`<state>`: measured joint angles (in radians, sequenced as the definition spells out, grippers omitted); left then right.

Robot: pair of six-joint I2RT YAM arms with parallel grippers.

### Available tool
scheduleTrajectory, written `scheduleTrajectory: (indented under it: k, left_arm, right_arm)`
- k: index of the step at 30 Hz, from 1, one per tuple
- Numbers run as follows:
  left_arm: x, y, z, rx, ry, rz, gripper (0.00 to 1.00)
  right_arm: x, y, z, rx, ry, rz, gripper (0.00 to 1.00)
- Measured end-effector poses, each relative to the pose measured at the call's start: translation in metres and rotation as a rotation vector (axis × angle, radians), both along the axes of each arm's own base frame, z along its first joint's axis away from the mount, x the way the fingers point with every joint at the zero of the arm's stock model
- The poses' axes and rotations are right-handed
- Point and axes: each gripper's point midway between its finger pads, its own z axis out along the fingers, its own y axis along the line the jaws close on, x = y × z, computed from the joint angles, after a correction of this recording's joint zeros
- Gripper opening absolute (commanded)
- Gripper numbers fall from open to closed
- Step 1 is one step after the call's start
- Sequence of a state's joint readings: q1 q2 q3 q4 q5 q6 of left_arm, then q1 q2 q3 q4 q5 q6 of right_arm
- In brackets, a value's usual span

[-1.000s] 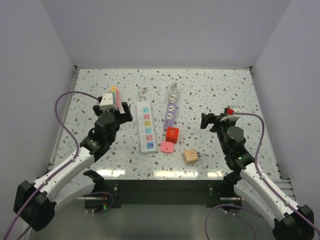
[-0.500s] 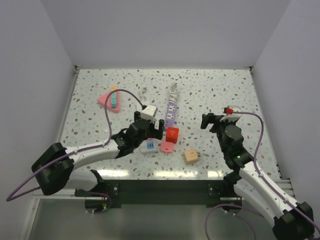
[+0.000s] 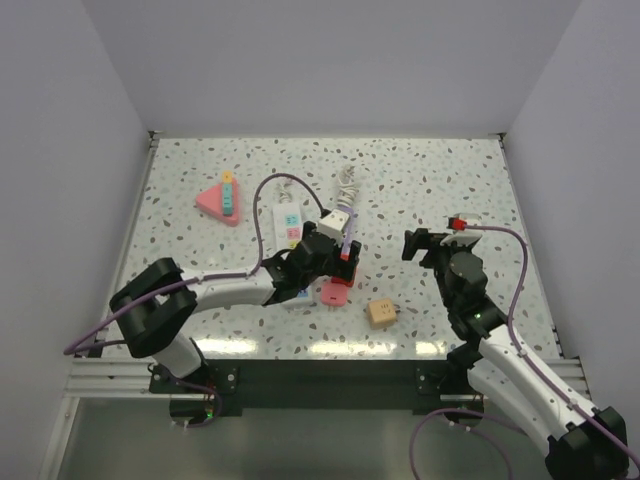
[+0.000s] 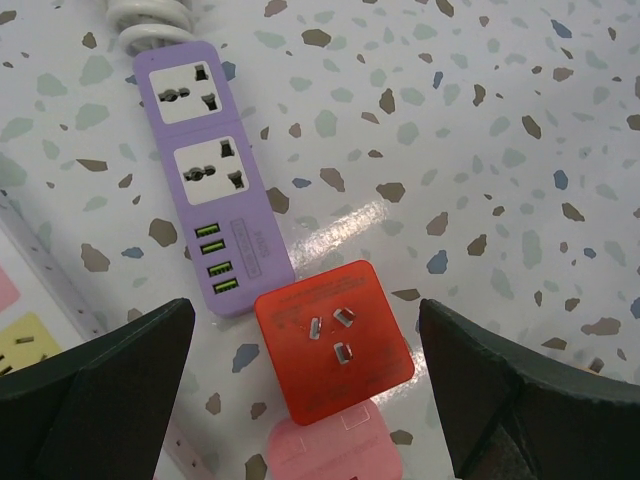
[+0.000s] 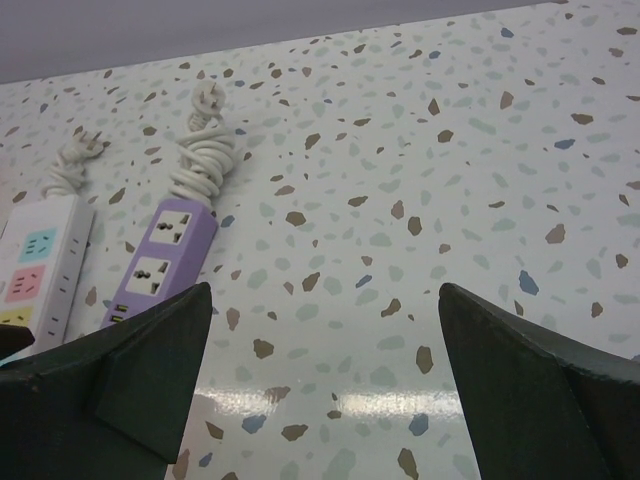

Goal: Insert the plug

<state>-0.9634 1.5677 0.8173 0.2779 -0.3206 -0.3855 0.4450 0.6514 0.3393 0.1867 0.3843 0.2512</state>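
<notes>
The red plug (image 4: 333, 340) lies on the table with its three prongs facing up, right at the near end of the purple power strip (image 4: 212, 180). My left gripper (image 4: 305, 325) hovers over it, open, one finger on each side and neither touching it. From above, the left gripper (image 3: 338, 260) covers most of the red plug (image 3: 345, 274). My right gripper (image 3: 420, 243) hangs open over bare table at the right, holding nothing. Its wrist view shows the right gripper (image 5: 325, 300) facing bare table, with the purple strip (image 5: 160, 260) off to the left.
A pink plug (image 3: 335, 293) lies just in front of the red one, a tan plug (image 3: 380, 313) further right. The white power strip (image 3: 288, 222) runs left of the purple strip (image 3: 340, 222), partly under my left arm. A pink triangular socket block (image 3: 222, 203) sits far left.
My left arm has swung right, from beside the pink triangular block, across the white strip, to above the red plug. The right arm has stayed still. Both grippers stayed open.
</notes>
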Motion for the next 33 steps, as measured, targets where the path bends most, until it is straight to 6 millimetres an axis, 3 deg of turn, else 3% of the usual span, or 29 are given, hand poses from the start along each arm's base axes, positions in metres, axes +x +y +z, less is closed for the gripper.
scheduleTrajectory:
  k: [14,15,17,18,20,21,23,30,33]
  left_arm:
    - [0.006,-0.012,-0.049,0.147,0.070,0.052,0.98]
    - [0.007,-0.011,-0.051,0.156,0.072,0.059,0.94]
    - [0.006,-0.009,-0.056,0.165,0.084,0.074,0.71]
    - [0.005,-0.009,-0.057,0.170,0.088,0.076,0.49]
    - [0.006,-0.008,-0.057,0.179,0.088,0.082,0.30]
    - [0.006,-0.009,-0.058,0.184,0.088,0.078,0.13]
    - [0.006,-0.011,-0.058,0.177,0.092,0.076,0.01]
    - [0.005,-0.012,-0.056,0.160,0.120,0.055,0.00]
    - [0.010,-0.007,-0.044,0.105,0.151,0.074,0.00]
  right_arm:
    - [-0.001,0.000,-0.002,0.001,0.005,0.001,0.99]
    - [-0.001,0.000,-0.002,0.001,0.005,0.001,0.99]
    - [-0.001,0.000,-0.003,0.001,0.007,0.003,0.99]
    - [-0.002,0.001,-0.003,0.001,0.007,0.006,0.99]
    - [-0.001,0.001,-0.004,-0.001,0.010,0.010,0.98]
    - [-0.001,0.002,-0.004,-0.001,0.010,0.013,0.97]
    - [0.000,0.004,-0.006,-0.007,0.013,0.026,0.95]
    - [0.003,0.024,-0.014,-0.033,0.034,0.126,0.92]
    - [0.001,0.036,-0.012,-0.045,0.021,0.184,0.92]
